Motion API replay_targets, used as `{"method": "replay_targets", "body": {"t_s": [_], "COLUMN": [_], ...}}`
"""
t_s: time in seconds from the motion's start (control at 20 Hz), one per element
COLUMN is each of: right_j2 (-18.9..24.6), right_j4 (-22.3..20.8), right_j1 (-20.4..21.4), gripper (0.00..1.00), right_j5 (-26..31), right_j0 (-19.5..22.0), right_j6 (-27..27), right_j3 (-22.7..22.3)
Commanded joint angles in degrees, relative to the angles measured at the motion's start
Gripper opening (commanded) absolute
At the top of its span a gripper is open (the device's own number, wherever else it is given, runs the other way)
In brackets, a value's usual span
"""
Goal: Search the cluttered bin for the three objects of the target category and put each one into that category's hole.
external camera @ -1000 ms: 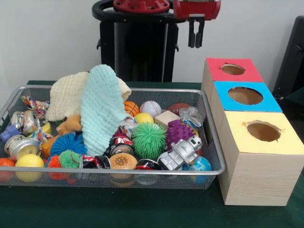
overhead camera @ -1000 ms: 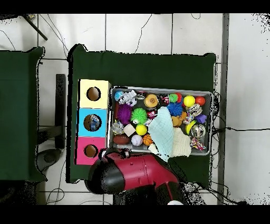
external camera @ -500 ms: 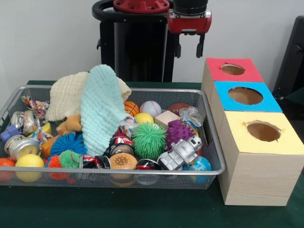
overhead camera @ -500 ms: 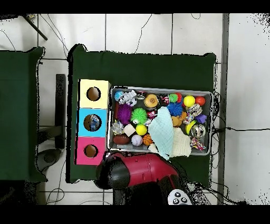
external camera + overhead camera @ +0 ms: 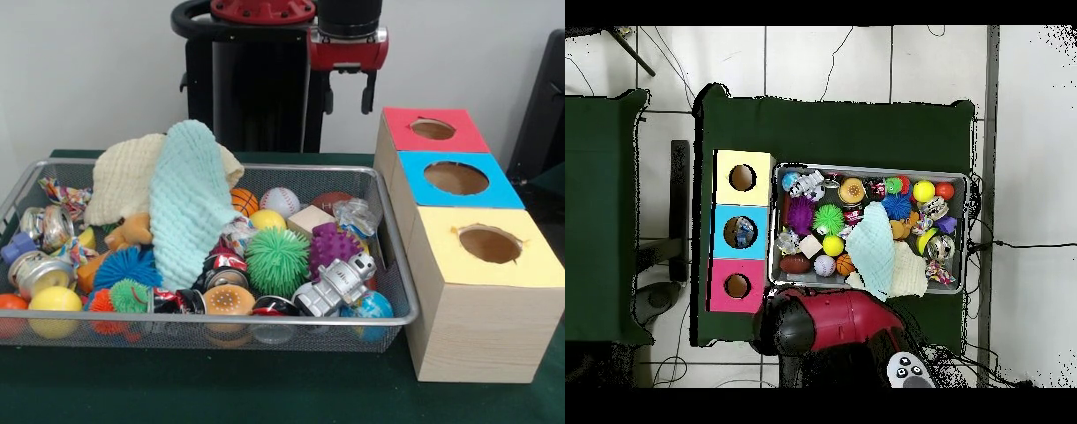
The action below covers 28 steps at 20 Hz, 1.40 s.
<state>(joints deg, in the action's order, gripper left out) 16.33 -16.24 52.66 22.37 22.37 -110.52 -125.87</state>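
Observation:
The silver wire-mesh bin [image 5: 221, 318] is full of toys, cans and cloths. A crumpled clear wrapper [image 5: 356, 215] lies at its far right corner, by the red-topped box. A second wrapper [image 5: 238, 231] peeks out beside the teal cloth, and a colourful one [image 5: 64, 196] lies at the far left. The red-topped box's hole [image 5: 433, 129] is empty to my eye. My gripper [image 5: 346, 93] hangs open and empty high above the bin's far edge, left of the red-topped box. In the overhead view the arm [image 5: 835, 330] covers the gripper.
A teal cloth [image 5: 190, 208] and a cream cloth [image 5: 124, 177] cover the bin's far left middle. Spiky balls [image 5: 276, 259], a silver toy robot [image 5: 335, 283] and crushed cans [image 5: 40, 269] crowd the bin. Blue-topped [image 5: 456, 178] and yellow-topped [image 5: 488, 245] boxes stand nearer than the red one.
The gripper has opened, so its two fingers now show spread apart, and it has shifted a little left, away from the red-topped box. The bin's contents have not moved.

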Motion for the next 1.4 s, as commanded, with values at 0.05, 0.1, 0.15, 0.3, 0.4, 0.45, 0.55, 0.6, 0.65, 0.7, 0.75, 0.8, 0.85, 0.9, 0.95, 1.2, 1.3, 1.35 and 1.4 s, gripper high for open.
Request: {"method": "replay_targets", "body": {"t_s": [0.05, 0.1, 0.15, 0.3, 0.4, 0.45, 0.55, 0.6, 0.65, 0.7, 0.75, 0.8, 0.85, 0.9, 0.95, 1.2, 1.3, 1.35, 1.4], "right_j2": [0.92, 0.95, 1.31, 1.95, 1.9, 1.82, 1.92, 1.9, 1.93, 1.55, 1.38, 0.98, 0.92, 0.72, 0.39, 0.19, -1.11, -1.55, -2.36], "right_j4": [-3.66, -3.92, -4.05, -4.49, -4.8, -4.91, -5.07, -5.21, -5.33, -5.48, -5.8, -6.07, -6.32, -6.53, -6.72, -7.93, -8.31, -8.64, -8.79], "right_j1": [-8.95, -10.07, -11.26, -13.76, -14.7, -14.97, -15.33, -15.45, -15.6, -15.76, -16.18, -16.6, -16.92, -17.05, -17.24, -19.29, -19.78, -20.19, -20.53], "gripper": [1.0, 1.0, 1.0, 1.0, 1.0, 1.0, 1.0, 1.0, 1.0, 1.0, 1.0, 1.0, 1.0, 1.0, 1.0, 1.0, 1.0, 1.0, 1.0], "right_j5": [-10.95, -12.2, -13.26, -15.51, -16.76, -17.22, -17.57, -17.7, -17.83, -18.16, -18.81, -19.32, -19.73, -20.08, -20.51, -22.92, -23.59, -24.24, -24.95], "right_j0": [2.8, 2.9, 3.24, 3.85, 3.85, 3.85, 4.09, 4.11, 4.28, 4.04, 4.09, 3.87, 3.93, 3.75, 3.47, 3.37, 2.45, 2.24, 1.73], "right_j6": [-2.89, -2.89, -2.69, -2.41, -2.5, -2.59, -2.51, -2.42, -2.36, -2.49, -2.58, -2.7, -2.77, -2.92, -3.22, -3.78, -4.1, -4.11, -4.28], "right_j3": [5.83, 6.08, 6.23, 6.69, 6.77, 6.73, 6.89, 7.08, 7.13, 7.37, 7.45, 7.78, 7.96, 8.11, 8.24, 9.08, 9.64, 9.87, 10.17]}}
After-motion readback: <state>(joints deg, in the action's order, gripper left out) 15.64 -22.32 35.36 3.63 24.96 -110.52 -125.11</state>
